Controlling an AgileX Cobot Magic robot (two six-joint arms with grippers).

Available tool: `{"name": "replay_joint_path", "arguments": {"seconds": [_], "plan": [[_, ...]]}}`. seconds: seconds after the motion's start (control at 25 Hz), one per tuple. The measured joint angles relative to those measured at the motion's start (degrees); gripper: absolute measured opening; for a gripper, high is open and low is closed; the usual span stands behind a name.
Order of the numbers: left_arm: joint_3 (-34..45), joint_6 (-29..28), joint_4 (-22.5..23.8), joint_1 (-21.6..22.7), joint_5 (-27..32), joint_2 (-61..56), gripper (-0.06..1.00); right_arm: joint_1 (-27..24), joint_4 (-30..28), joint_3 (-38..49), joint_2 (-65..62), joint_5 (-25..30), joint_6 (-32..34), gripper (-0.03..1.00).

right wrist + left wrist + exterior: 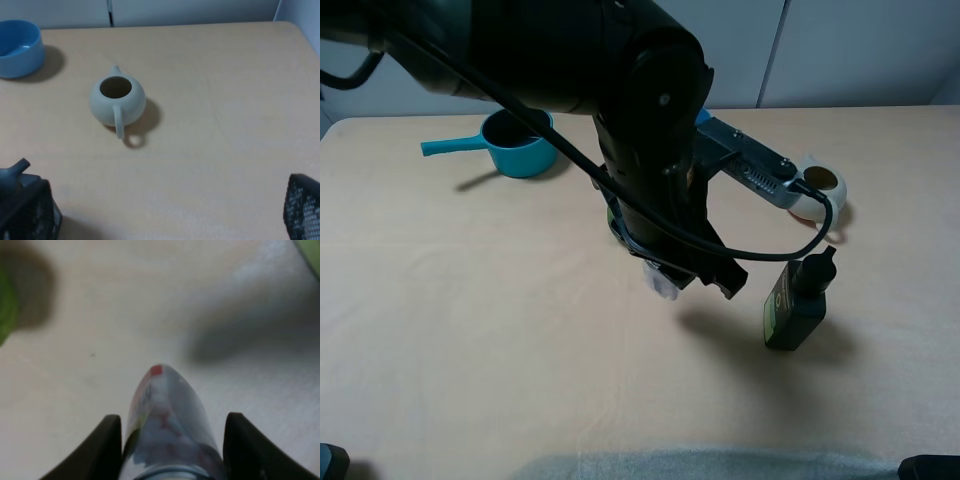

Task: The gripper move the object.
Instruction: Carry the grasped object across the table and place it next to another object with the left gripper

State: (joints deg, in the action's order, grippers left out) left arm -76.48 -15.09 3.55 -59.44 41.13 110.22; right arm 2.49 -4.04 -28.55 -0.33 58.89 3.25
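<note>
Left wrist view: the glass shaker (167, 425) fills the gap of the left hand (172, 442). Both black fingers (102, 450) press against its sides, so this hand is clamped on it. The hold is taken close to the capped end. By my reading this leaves the far end free to meet the desk (90, 330) first when the shaker is put down.

It looks to be carried clear of the surface. A soft shadow lies apart from it here, and in the exterior high view the arm's shadow falls to one side of the whitish bit showing under the arm.

The shaker is clear glass with pale contents and a blurred, coloured label. There is a small red mark at the far end and a silvery rim at the near one.

A green blur (5, 310) sits at the picture's edge, too soft to name.

In the exterior high view a dark green bottle (795, 305) with a black spout stands upright just beside the carrying hand. I judge it the likeliest thing to be knocked.

Farther off are a lidless pale teapot (817, 183) and a teal scoop (520, 145).

The right hand (165, 215) has its mesh-faced fingers (302, 210) wide apart with nothing between them. It seems parked out of the way. A blue bowl (17, 47) lies beyond it.
</note>
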Motion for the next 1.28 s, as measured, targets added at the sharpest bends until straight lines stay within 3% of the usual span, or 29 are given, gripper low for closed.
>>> {"name": "replay_joint_path", "arguments": {"seconds": [0.48, 1.28], "plan": [[-0.1, -0.2, -1.5, -2.0, -5.6, 3.3, 0.45, 0.0, 0.1, 0.0, 0.0, 0.0, 0.0, 0.69], [-0.5, -0.2, -3.5, -4.3, -10.0, 10.0, 0.45, 0.0, 0.7, 0.0, 0.0, 0.0, 0.0, 0.69]]}}
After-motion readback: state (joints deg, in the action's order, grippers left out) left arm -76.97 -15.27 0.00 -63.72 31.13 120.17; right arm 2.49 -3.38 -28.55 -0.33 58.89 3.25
